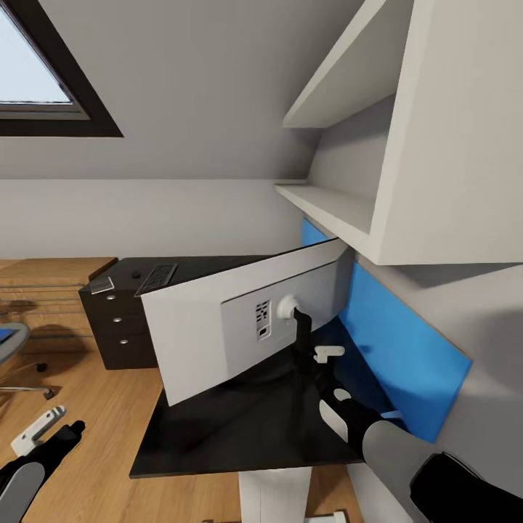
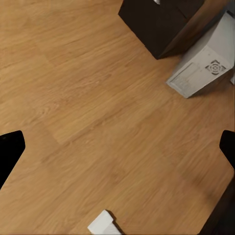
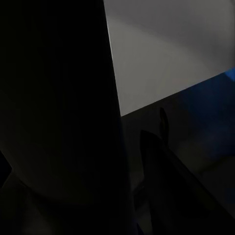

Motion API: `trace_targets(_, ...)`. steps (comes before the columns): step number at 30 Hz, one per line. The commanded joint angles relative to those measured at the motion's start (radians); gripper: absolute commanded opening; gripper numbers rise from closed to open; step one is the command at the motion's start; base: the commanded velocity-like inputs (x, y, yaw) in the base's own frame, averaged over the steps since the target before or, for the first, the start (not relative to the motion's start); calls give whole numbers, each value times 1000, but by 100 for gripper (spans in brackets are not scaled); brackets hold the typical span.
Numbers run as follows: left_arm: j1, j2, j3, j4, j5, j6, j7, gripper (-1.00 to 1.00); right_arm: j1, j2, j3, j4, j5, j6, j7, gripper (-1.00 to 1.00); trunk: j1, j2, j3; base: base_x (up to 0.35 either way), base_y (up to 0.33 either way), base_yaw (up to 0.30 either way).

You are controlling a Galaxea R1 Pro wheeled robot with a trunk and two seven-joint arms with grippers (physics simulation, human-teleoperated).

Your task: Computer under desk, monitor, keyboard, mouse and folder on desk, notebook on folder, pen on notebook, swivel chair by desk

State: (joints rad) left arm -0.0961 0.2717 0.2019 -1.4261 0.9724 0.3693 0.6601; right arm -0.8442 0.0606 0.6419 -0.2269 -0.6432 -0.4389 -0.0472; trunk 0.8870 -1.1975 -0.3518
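Observation:
The monitor (image 1: 218, 334) shows its pale back and hangs tilted over the black desk (image 1: 232, 436). My right gripper (image 1: 314, 357) is at the monitor's black stand behind the screen and looks shut on it; the right wrist view is dark, pressed close against it. On the desk's far part lie the keyboard (image 1: 156, 277), the small mouse (image 1: 136, 274) and the grey notebook (image 1: 102, 285). The computer (image 1: 276, 494) (image 2: 203, 63) stands on the floor beside the black drawer pedestal. At the far left is the swivel chair (image 1: 11, 352) with the blue folder (image 1: 3, 335). My left gripper (image 1: 47, 434) hangs open over bare floor.
A blue wall panel (image 1: 392, 341) runs behind the desk, and white shelves (image 1: 341, 211) overhang it just above the monitor. The black drawer pedestal (image 1: 116, 327) (image 2: 156, 22) stands at the desk's far end, beside a light-wood chest (image 1: 51, 290). Wood floor (image 2: 98, 122) lies left of the desk.

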Motion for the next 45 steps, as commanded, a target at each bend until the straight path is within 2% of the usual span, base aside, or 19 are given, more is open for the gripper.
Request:
trace_targets(1,-1,-3,8,-2,6,1,5,100,-1,-1,36,4,-27,-6,-9,-100,0,-1,-1,0,0,0)
trace_targets(18,-1,-6,16,0,6,-1,4,100,-1,2,36,4,-27,-7,-9,-100,0,-1,-1,104,13,0)
trace_targets(34,-1,-6,15,0,7,-1,3,100,-1,2,36,4,-27,-7,-9,-100,0,-1,-1,236,20,0)
trace_targets(45,-1,-6,15,0,7,0,3,100,-1,1,37,2,-27,-9,-7,-100,0,-1,-1,34,0,0)
